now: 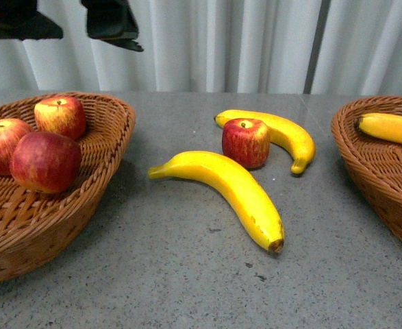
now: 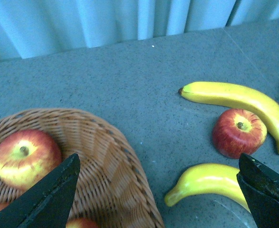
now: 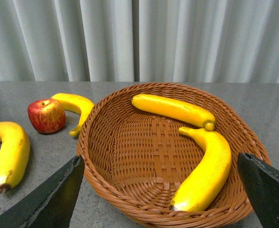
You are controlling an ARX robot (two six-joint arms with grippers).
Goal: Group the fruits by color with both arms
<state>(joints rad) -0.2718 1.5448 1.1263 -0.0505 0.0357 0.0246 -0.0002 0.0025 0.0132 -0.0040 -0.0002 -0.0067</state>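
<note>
Three red apples (image 1: 46, 161) lie in the left wicker basket (image 1: 111, 137). One apple (image 1: 246, 142) sits on the table between two yellow bananas, a near one (image 1: 228, 185) and a far one (image 1: 290, 137). The right basket (image 3: 96, 142) holds two bananas (image 3: 206, 166). My left gripper (image 2: 158, 199) is open and empty, high over the left basket's rim (image 2: 115, 156) and the near banana (image 2: 210, 183). Its dark parts show at the top left of the front view (image 1: 94, 40). My right gripper (image 3: 160, 199) is open and empty above the right basket's near rim.
The grey table (image 1: 153, 274) runs back to a pale curtain (image 1: 242, 41). The right basket (image 1: 372, 157) stands at the table's right edge in the front view, with one banana (image 1: 392, 128) showing in it.
</note>
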